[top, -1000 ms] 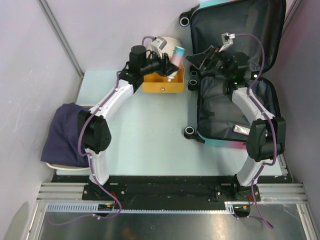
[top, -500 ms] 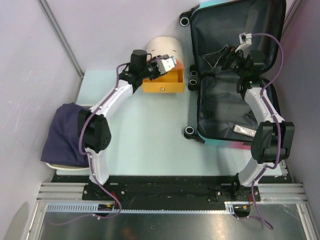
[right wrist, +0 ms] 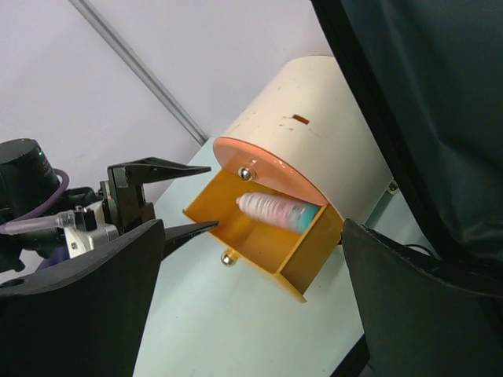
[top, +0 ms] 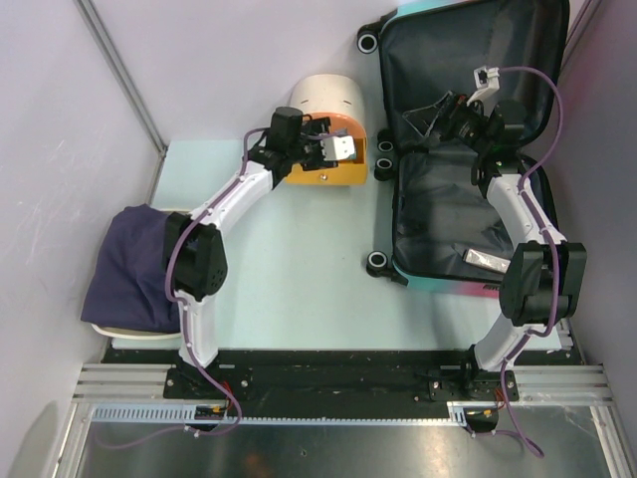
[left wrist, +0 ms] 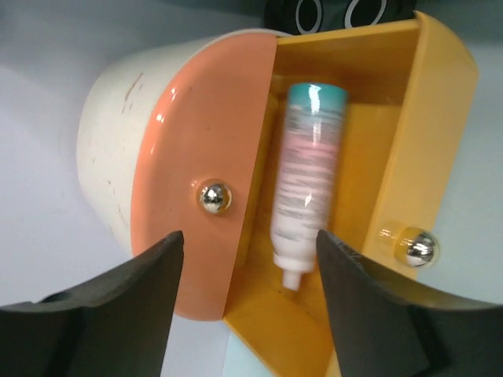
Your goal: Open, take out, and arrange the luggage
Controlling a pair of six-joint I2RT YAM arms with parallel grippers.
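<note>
The luggage [top: 428, 229] lay open directly under and behind the right gripper [top: 416, 119], its long axis running away from the arm bases and its lid propped upright at the far end. We judged the right arm much the nearer. From the left gripper [top: 333, 147] the luggage sat well off to the right. A pale packet [top: 481, 260] rested on the lining, below the right jaws and back toward that arm's base. The right jaws stood fully spread, grasping nothing. The left jaws were also parted and empty, poised above a tube [left wrist: 308, 173] lying in the yellow drawer [left wrist: 428, 133] of the cream box [left wrist: 118, 133].
</note>
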